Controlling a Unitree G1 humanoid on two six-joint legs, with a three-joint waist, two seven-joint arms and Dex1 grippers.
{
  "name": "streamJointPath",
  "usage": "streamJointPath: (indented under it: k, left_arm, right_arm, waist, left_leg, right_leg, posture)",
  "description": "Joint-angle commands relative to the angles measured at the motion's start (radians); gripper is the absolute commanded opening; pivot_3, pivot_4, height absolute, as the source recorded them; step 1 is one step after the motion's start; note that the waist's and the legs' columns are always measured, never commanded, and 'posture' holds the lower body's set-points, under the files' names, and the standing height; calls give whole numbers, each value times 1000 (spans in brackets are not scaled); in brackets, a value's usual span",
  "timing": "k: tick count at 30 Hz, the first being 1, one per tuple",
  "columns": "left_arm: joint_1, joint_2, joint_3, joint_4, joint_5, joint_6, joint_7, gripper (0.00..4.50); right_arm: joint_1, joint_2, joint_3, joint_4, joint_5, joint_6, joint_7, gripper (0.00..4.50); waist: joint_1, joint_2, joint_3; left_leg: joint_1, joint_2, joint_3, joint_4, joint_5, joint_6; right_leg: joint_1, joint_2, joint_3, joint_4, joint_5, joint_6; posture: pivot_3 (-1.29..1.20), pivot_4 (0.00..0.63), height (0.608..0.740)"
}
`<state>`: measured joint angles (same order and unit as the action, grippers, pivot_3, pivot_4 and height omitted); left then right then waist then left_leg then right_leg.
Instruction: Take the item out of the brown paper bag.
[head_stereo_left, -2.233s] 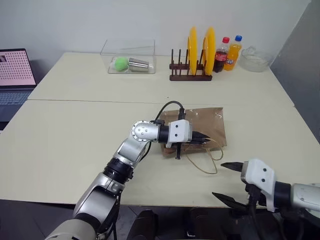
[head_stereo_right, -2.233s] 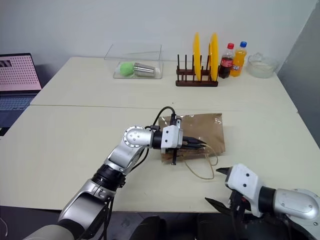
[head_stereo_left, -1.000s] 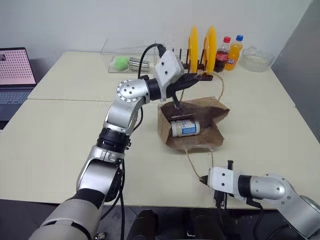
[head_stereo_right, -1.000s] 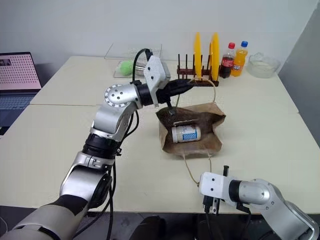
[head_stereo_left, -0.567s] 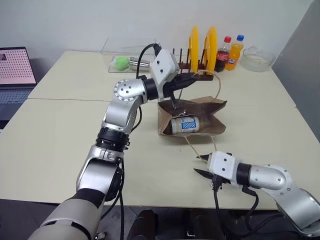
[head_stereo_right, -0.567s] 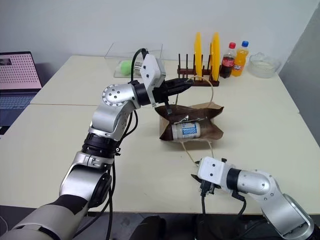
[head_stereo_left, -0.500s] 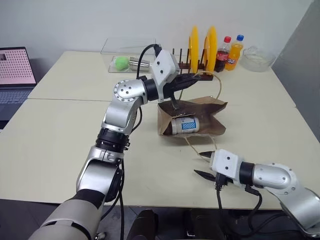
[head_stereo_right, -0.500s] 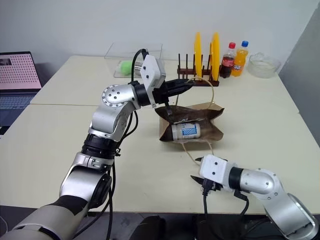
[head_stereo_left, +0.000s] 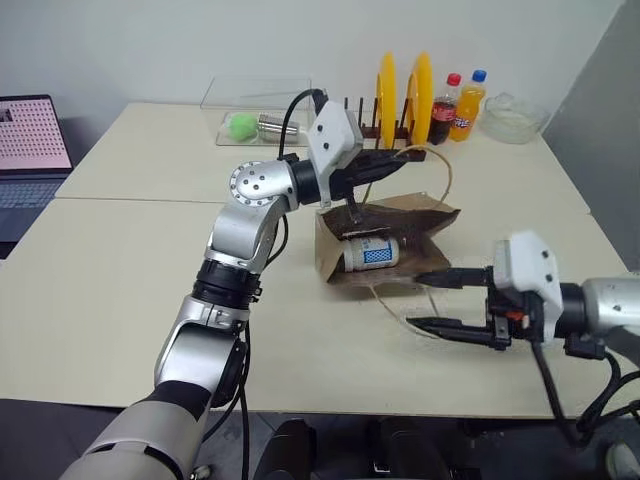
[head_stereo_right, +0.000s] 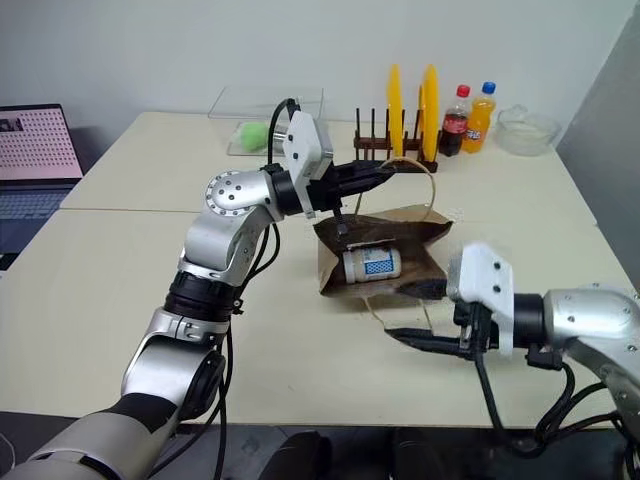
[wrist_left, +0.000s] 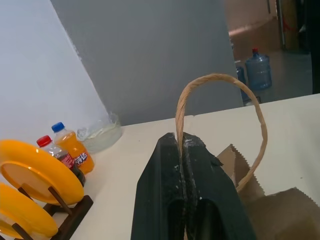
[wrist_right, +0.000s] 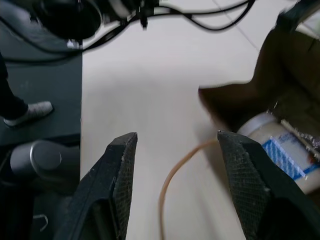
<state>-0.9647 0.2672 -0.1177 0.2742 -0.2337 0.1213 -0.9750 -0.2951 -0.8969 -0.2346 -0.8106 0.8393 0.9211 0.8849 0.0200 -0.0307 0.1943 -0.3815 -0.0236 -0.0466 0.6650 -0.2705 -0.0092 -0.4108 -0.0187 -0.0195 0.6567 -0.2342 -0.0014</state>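
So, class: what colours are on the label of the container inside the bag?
Blue and white label, clearest in the right wrist view.

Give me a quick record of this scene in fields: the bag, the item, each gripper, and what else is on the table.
bag: brown paper bag on the table, mouth held open toward the robot
item: white container lying on its side inside the bag
left gripper: shut on the bag's upper handle, lifting it
right gripper: open, fingers level, pointing at the bag mouth, holding nothing
lower handle: lying loose on the table
background: plate rack with yellow plates, two bottles, clear box, laptop
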Motion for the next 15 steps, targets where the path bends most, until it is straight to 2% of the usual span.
streamJointPath:
  k: [1,4,7,11,15]
  left_arm:
    - [-11,-8,21,-62,-49,7,-14,0]
    - [-20,-6,28,-60,-65,9,-15,0]
    - [-21,-3,30,-61,-72,7,-22,0]
    - [-17,1,29,-66,-73,7,-23,0]
    - [-9,7,28,-74,-75,8,-18,0]
  right_arm:
    - [-104,-16,111,92,-138,-80,-46,2661]
    - [-211,12,294,211,-327,-180,-72,2661]
    - [-300,69,438,345,-482,-273,-86,3197]
    - [-383,113,608,516,-694,-419,-66,4467]
    - [-424,148,697,597,-829,-510,-47,4467]
  waist:
    - [-4,0,0]
    - [-9,0,0]
    - [-18,0,0]
    - [-21,0,0]
    - [-21,0,0]
  left_leg:
    - [0,0,0,0,0,0]
    - [1,0,1,0,0,0]
    - [0,0,1,0,0,0]
    - [-2,0,2,0,0,-1]
    - [-3,-1,3,0,0,-1]
  right_leg:
    - [0,0,0,0,0,0]
    - [0,0,1,1,0,0]
    - [-1,0,1,1,0,0]
    - [-4,0,2,3,1,-2]
    - [-6,0,3,4,3,-5]
  posture:
    - [0,150,740]
    - [0,150,740]
    - [0,150,740]
    - [0,150,740]
    - [0,150,740]
